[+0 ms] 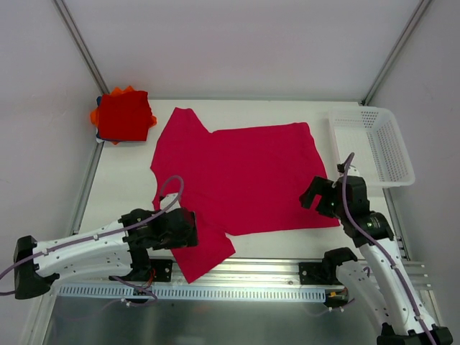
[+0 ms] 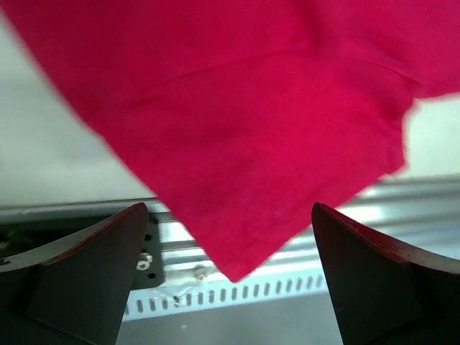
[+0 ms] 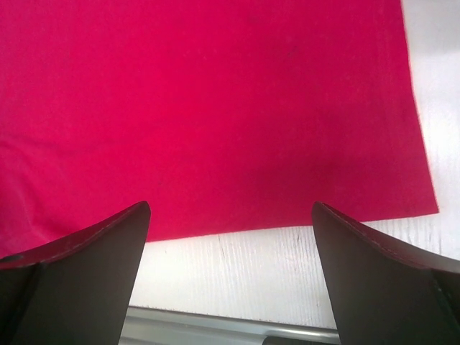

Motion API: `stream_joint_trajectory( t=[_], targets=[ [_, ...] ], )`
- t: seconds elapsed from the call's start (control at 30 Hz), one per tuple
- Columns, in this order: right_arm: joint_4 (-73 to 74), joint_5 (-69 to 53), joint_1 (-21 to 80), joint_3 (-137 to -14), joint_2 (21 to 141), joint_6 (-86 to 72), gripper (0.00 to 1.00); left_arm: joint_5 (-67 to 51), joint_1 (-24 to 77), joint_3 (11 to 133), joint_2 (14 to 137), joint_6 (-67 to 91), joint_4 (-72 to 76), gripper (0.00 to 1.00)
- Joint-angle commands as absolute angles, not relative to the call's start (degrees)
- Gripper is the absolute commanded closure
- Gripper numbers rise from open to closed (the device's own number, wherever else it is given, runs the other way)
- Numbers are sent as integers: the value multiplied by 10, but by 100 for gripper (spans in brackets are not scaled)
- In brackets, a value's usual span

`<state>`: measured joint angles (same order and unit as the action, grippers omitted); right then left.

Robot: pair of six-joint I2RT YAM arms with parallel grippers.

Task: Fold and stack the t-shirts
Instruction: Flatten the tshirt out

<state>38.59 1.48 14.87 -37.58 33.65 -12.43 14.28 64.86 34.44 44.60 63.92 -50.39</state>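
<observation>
The left arm (image 1: 79, 248) is folded low along the near edge of the table (image 1: 129, 180), elbow out past the near left corner, forearm running back to the right. The left gripper (image 1: 180, 228) points mostly down, its dark fingers (image 2: 86, 273) spread wide. The right arm (image 1: 381, 266) rises from its elbow at the near right corner. The right gripper (image 1: 317, 192) tips down toward the far left, jaws wide apart.

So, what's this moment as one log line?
pink shirt spread flat | left claw open at sleeve | right claw open by hem | folded stack back-left
</observation>
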Motion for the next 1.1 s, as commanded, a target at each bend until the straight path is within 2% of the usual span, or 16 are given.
stream_joint_trajectory(
  t=[0.0,0.07,0.13,0.23,0.67,0.8,0.83,0.9,0.93,1.07],
  targets=[
    [370,-23,154,-363,348,-120,1,260,684,353,488,804,-633,1],
    [367,-22,154,-356,350,-115,1,300,698,372,538,894,-733,1],
    [358,-20,155,-346,345,-111,1,314,705,377,564,940,-766,1],
    [337,-31,155,-332,350,-119,1,307,714,374,601,981,-749,1],
    [292,-56,162,-312,388,-126,1,305,747,304,608,1106,-646,3],
    [294,-55,164,-311,388,-126,1,305,769,301,647,1151,-640,14],
    [295,-55,164,-310,388,-125,0,303,777,301,653,1163,-639,23],
    [294,-52,166,-308,388,-126,1,300,804,307,671,1194,-638,30],
    [294,-50,166,-307,390,-126,1,298,813,311,680,1209,-638,38],
    [294,-45,168,-305,398,-126,1,287,853,332,730,1241,-637,46]
  ],
)
